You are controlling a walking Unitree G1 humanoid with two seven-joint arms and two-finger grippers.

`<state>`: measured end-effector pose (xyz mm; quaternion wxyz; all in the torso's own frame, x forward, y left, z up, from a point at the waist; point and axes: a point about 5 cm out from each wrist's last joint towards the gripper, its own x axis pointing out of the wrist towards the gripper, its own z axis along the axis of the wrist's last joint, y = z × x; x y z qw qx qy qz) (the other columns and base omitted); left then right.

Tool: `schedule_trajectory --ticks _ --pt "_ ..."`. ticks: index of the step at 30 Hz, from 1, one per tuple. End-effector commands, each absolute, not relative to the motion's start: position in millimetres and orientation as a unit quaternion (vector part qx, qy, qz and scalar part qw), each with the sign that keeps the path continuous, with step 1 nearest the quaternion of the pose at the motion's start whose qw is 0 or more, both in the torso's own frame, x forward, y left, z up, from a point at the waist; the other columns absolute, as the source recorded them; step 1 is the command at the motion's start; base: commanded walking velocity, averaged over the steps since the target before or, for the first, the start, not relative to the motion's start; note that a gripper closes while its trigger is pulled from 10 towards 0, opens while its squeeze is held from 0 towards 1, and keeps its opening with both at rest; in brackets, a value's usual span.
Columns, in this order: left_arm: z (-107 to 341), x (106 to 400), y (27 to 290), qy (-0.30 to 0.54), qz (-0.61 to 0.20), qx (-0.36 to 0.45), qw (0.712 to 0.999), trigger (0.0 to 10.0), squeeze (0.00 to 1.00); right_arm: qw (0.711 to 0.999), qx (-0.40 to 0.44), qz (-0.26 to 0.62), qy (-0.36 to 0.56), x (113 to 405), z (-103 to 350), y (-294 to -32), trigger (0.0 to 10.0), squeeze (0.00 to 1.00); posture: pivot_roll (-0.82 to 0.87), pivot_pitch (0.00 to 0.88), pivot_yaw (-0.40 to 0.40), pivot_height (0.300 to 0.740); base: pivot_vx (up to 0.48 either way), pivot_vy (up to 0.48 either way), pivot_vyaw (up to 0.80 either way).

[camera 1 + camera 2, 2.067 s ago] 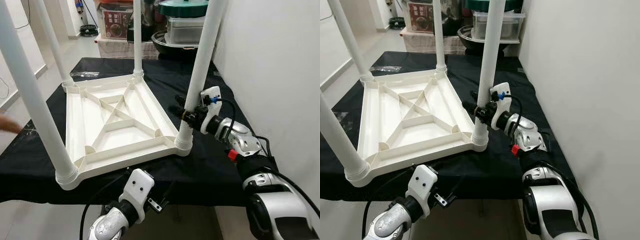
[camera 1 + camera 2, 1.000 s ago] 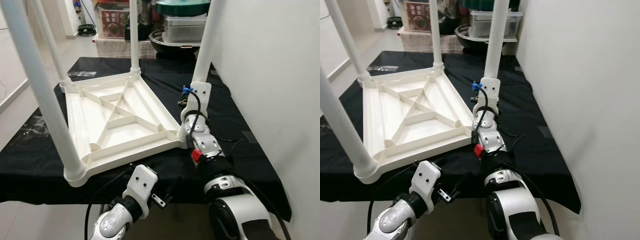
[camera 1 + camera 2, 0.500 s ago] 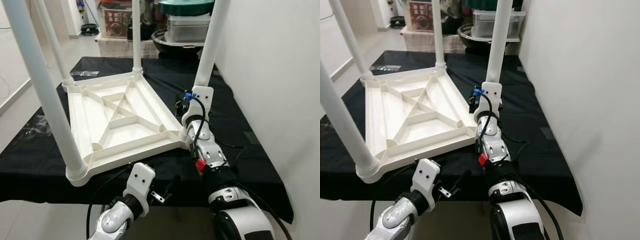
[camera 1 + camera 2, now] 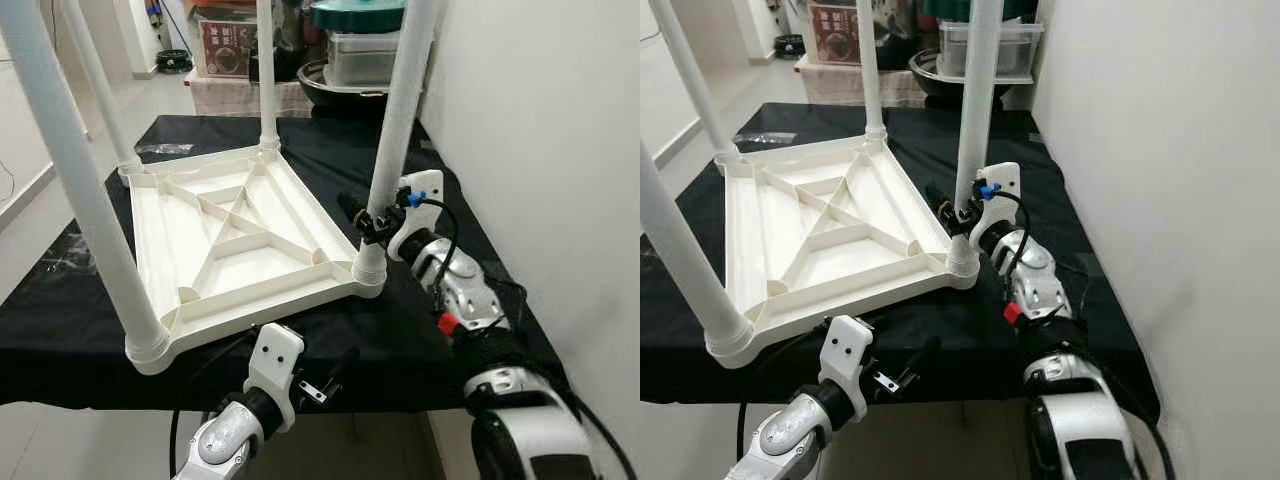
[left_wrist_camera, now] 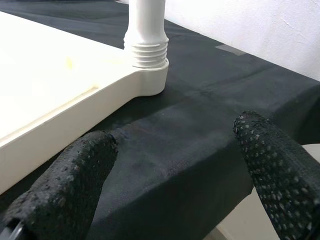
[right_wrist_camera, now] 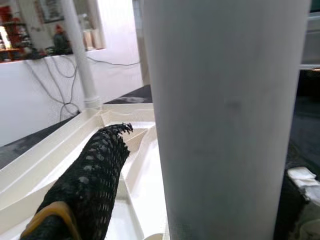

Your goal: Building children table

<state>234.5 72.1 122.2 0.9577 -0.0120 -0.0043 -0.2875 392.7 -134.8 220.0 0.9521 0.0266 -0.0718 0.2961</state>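
A white plastic children's table (image 4: 240,240) lies upside down on a black-covered table (image 4: 450,190), its four legs pointing up. My right gripper (image 4: 365,222) reaches in from the right with a finger on each side of the near right leg (image 4: 395,110), just above its threaded socket (image 4: 368,272). In the right wrist view the leg (image 6: 225,125) stands between the fingers, and one finger (image 6: 90,175) shows a gap to it, so this gripper is open. My left gripper (image 4: 335,370) is held open above the black-covered table's height, in front of the children's table, its fingers (image 5: 65,190) empty.
A white wall (image 4: 540,150) runs close along the right. Behind the table stand a green-lidded pot (image 4: 365,15), a clear box (image 4: 365,55) and a red box (image 4: 228,45). Crumpled plastic wrap (image 4: 70,250) lies at the cloth's left edge.
My right wrist has turned a little and is still roughly level at the near right leg. A hand at the far left in the earliest frame is gone. The left arm has barely moved.
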Motion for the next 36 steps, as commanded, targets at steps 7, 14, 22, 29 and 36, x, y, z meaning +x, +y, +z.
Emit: schedule_trajectory --ticks 7,14,22,29,36 --pt "124.9 232.3 71.6 -0.012 -0.287 -0.016 0.958 10.0 0.00 0.922 0.037 0.384 -0.039 397.0 223.7 -121.5 10.0 0.00 0.08 0.068 -0.053 0.740 0.000 0.000 0.00" --pt "146.7 225.2 77.4 -0.097 -0.253 0.035 0.962 10.0 0.00 0.924 0.036 0.379 -0.023 400.5 219.3 -114.9 3.9 0.00 0.08 0.073 -0.065 0.740 0.000 0.000 0.00" --pt "152.1 223.4 84.7 -0.127 -0.197 0.056 0.970 10.0 0.00 0.960 -0.005 0.280 0.020 404.8 196.1 -125.2 0.0 0.00 0.07 0.072 -0.067 0.740 0.000 0.000 0.00" --pt "152.1 225.1 86.0 -0.126 -0.185 0.056 0.973 10.0 0.00 0.996 -0.030 0.074 0.039 411.5 191.7 -147.6 0.0 0.00 0.07 0.076 -0.065 0.740 0.000 0.000 0.00" --pt "155.3 224.2 86.9 -0.142 -0.173 0.068 0.972 10.0 0.00 0.997 0.014 -0.043 0.058 410.5 187.5 -146.4 0.0 0.00 0.06 0.076 -0.069 0.740 0.000 0.000 0.00"
